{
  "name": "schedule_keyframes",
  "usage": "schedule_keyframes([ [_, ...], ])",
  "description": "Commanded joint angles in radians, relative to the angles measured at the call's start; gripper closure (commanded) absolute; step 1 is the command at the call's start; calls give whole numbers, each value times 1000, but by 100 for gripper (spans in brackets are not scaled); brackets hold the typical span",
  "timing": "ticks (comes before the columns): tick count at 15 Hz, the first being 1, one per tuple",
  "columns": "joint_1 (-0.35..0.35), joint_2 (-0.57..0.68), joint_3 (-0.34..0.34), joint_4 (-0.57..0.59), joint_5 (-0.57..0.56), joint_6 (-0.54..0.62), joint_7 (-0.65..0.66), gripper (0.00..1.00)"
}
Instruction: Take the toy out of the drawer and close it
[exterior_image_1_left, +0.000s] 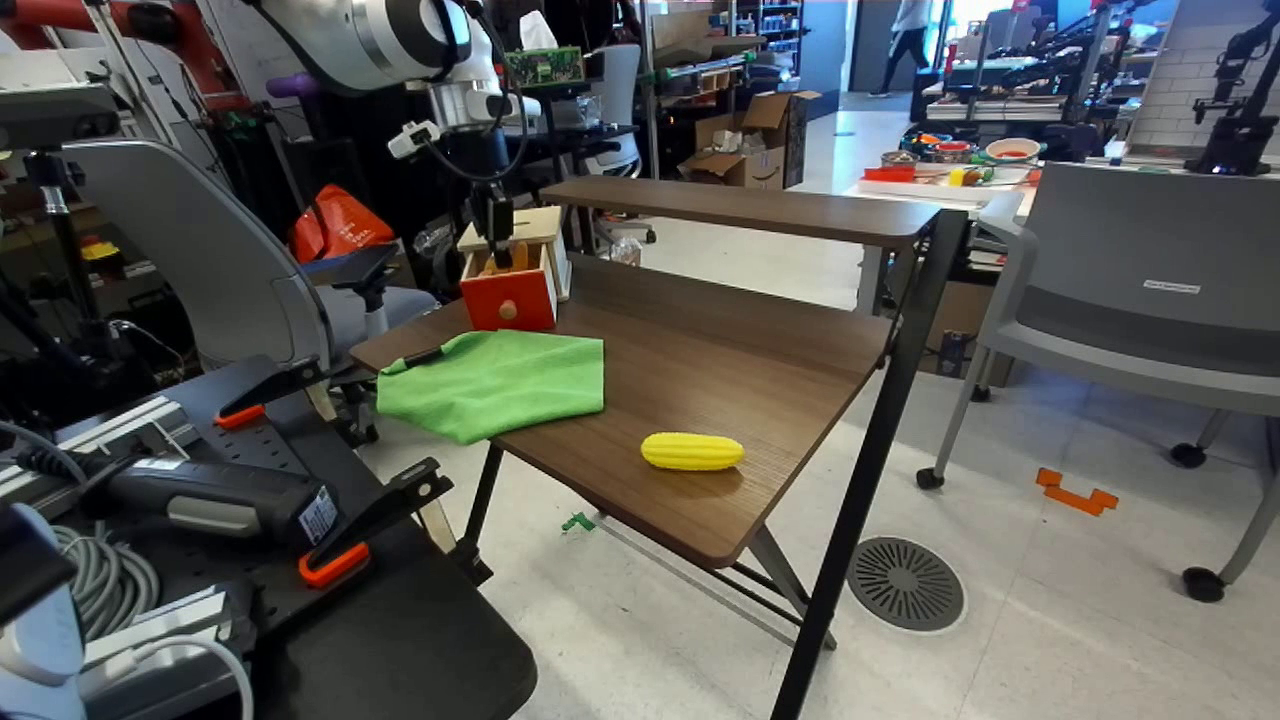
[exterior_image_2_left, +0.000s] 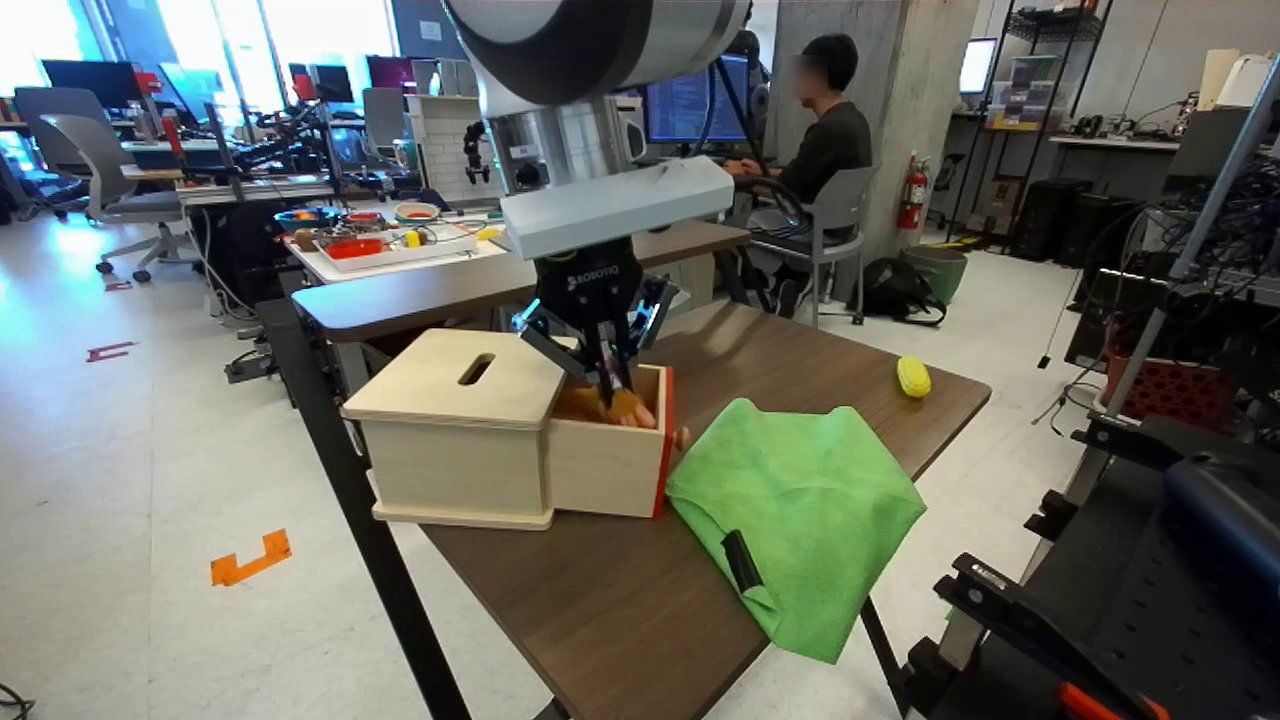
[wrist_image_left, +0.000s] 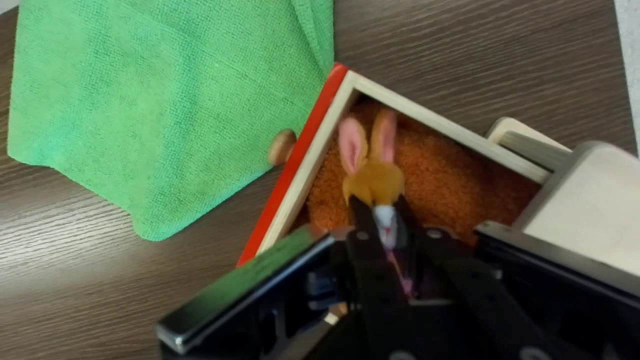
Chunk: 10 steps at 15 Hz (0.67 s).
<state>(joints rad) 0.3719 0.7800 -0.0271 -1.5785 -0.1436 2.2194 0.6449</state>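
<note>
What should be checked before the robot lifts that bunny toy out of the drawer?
1. Drawer open: ok, sticking out of its wooden box.
2. Gripper closed on the bunny toy: ok, fingers on both sides.
3. Grip firm enough for lifting: cannot tell.
4. Green cloth out of the way: ok, outside the drawer.
5. Drawer ready for closing: not ok, toy is inside.

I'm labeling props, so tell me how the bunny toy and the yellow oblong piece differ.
The bunny toy has a tan head with pink-lined ears; the yellow oblong piece is plain yellow.
The bunny toy is in or just above the open drawer; the yellow oblong piece lies on the table.
The bunny toy is held between the fingers; the yellow oblong piece lies free.
Both have rounded parts.
</note>
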Motion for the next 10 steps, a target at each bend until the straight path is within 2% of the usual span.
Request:
schedule_keyframes([
  [1,5,-99,-19,-58,-35,8,-5,97],
  [6,-34,-158,-47,-49,-41,-36,-5,97],
  [10,-99,-133,-76,-24,-27,-52,1,97],
])
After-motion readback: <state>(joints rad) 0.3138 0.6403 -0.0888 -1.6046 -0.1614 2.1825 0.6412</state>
